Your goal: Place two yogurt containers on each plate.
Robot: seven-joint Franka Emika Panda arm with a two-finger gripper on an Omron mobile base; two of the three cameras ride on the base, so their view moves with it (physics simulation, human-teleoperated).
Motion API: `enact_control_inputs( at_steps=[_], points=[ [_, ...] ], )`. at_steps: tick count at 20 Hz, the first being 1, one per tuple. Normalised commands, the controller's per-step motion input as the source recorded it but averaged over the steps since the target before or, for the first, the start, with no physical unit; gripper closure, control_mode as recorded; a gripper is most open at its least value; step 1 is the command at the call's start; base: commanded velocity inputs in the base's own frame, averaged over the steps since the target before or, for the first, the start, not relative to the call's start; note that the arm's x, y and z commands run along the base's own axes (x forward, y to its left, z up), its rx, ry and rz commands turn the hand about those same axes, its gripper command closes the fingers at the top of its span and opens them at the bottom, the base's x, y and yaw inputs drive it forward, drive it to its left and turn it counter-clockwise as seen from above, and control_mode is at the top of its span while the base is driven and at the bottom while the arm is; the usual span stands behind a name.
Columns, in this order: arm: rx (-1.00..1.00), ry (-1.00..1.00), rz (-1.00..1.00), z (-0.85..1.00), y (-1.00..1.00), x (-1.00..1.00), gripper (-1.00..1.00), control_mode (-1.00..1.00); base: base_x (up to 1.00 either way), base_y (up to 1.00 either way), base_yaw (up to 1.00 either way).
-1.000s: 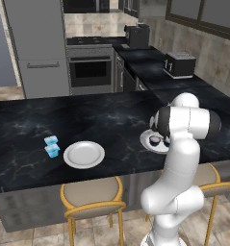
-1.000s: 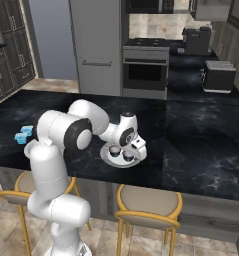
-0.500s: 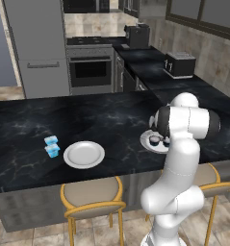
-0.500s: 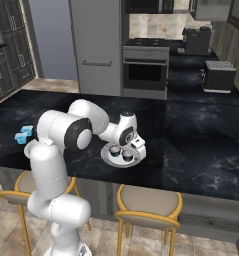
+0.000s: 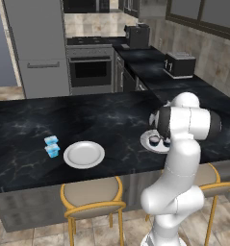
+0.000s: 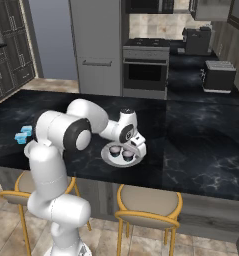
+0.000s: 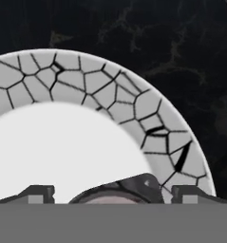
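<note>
Two dark round yogurt containers [image 6: 114, 150] [image 6: 127, 155] stand on the right plate [image 6: 122, 162]. My gripper [image 6: 134, 146] hangs low over that plate, right above the nearer cup. In the hand view the gripper [image 7: 113, 192] is open: its fingertips [image 7: 37, 192] stand wide on either side of the dark cup [image 7: 129, 186], with a gap on both sides. The plate's crackled rim [image 7: 134, 102] curves behind it. Two light blue yogurt containers [image 5: 51, 141] [image 5: 53, 151] sit on the counter just left of the bare left plate [image 5: 83, 154]. From the left base, the arm partly hides the right plate [image 5: 148, 142].
Everything stands on a black marble island [image 5: 111, 115]. Yellow stools [image 5: 92, 197] are tucked under its near edge. A toaster [image 5: 180, 65] and a coffee machine [image 5: 138, 36] sit on the far counter, beside the oven [image 5: 90, 69].
The fingers are open around the dark cup, which still stands on the right plate. The arm has hardly moved.
</note>
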Motion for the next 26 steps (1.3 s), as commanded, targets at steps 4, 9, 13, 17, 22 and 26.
enact_control_inputs(
  at_steps=[4, 9, 13, 17, 22, 26],
  points=[
    [0.01, -0.03, 0.0, 0.33, 0.0, 0.0, -1.0, -1.0, 0.0, 0.0, 0.0],
    [0.04, -0.15, 0.0, 0.51, 0.0, -0.13, -1.0, -1.0, 0.0, 0.0, 0.0],
    [0.04, -0.16, 0.05, 0.57, 0.0, -0.42, -1.0, -1.0, 0.0, 0.0, 0.0],
    [0.02, -0.05, 0.1, 0.47, 0.11, -0.7, -1.0, -1.0, 0.0, 0.0, 0.0],
    [0.0, 0.08, 0.04, 0.45, 0.5, -0.44, -1.0, -1.0, 0.0, 0.0, 0.0],
    [0.0, 0.07, 0.07, 0.33, 0.64, -0.44, -1.0, -1.0, 0.0, 0.0, 0.0]
  ],
)
